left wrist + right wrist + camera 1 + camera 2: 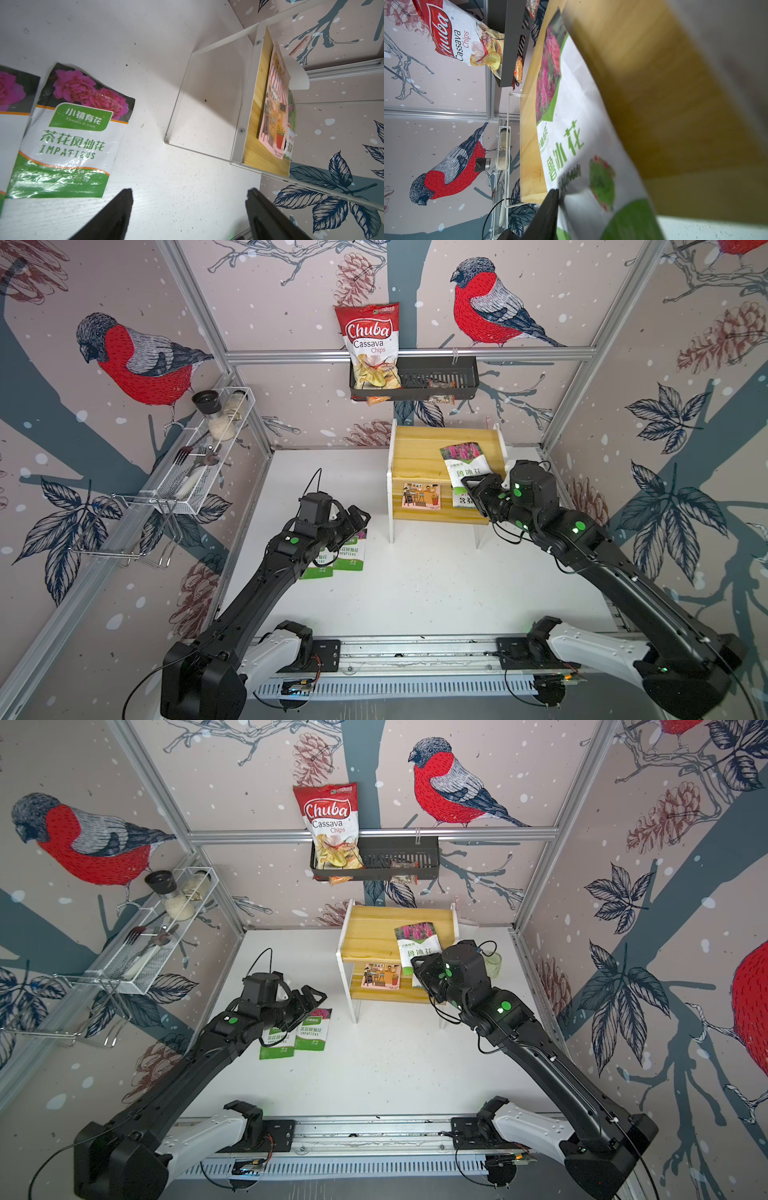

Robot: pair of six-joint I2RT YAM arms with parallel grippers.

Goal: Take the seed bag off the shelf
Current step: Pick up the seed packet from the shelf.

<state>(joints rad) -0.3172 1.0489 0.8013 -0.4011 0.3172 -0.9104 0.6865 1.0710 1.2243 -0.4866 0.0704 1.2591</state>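
Observation:
The seed bag is white and green with pink flowers and lies on the top board of the pine shelf. Its lower end hangs over the front edge. My right gripper is at that overhanging end, closing on the bag. In the right wrist view a black finger is at the bag, and the other finger is hidden behind it. My left gripper hovers open and empty over the table, left of the shelf. Its fingertips stand wide apart.
Two Impatiens bags lie on the table under the left arm. On the lower board are a picture card and another packet. A black basket with a chips bag hangs above the shelf. A white wire rack is on the left wall.

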